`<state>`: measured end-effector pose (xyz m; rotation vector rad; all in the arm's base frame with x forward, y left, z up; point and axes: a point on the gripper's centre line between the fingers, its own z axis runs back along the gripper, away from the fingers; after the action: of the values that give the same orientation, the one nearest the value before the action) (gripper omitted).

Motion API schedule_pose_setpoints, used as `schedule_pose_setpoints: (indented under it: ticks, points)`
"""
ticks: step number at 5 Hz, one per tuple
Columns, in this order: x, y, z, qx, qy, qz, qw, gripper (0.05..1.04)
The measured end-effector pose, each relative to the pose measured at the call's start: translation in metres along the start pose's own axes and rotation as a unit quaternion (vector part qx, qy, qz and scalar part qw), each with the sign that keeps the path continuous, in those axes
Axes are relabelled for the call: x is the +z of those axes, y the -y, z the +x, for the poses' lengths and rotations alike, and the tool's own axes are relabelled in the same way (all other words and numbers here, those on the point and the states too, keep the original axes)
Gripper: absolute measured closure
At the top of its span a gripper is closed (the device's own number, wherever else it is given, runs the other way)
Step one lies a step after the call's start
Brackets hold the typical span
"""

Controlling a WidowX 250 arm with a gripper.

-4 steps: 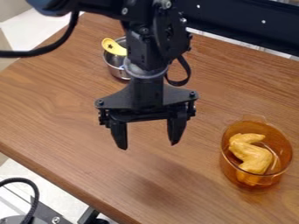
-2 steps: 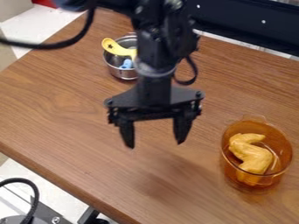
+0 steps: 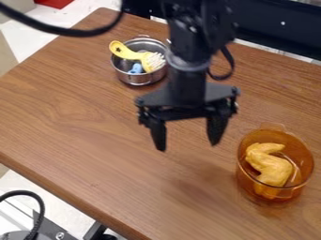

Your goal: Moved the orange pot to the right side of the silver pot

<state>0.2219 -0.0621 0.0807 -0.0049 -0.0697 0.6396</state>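
Camera view, tool (image 3: 188, 146) shifted toward orange pot (image 3: 246, 181)

The see-through orange pot (image 3: 302, 157) stands upright at the right, well apart from the silver pot (image 3: 133, 78) (shiny, round, open-topped), upright toward the upper left.

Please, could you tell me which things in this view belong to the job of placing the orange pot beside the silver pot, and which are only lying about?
For the job:
- transparent orange pot
- round silver metal pot
- black two-finger gripper

Only lying about:
- yellow-handled brush with white bristles
- small blue object
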Motion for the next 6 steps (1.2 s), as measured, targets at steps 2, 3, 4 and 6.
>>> schedule_pose_setpoints:
  ticks: [2, 3, 4, 6]
  points:
    - [-0.012, 0.029, -0.016, -0.048, 0.033, -0.036, 0.9976, 0.084]
    - [-0.016, 0.034, -0.016, -0.046, 0.036, -0.042, 0.9974, 0.084]
    - [-0.026, 0.035, -0.019, -0.045, 0.023, -0.033, 0.9982, 0.084]
    - [-0.034, 0.037, -0.017, -0.059, -0.001, -0.016, 0.9981, 0.084]
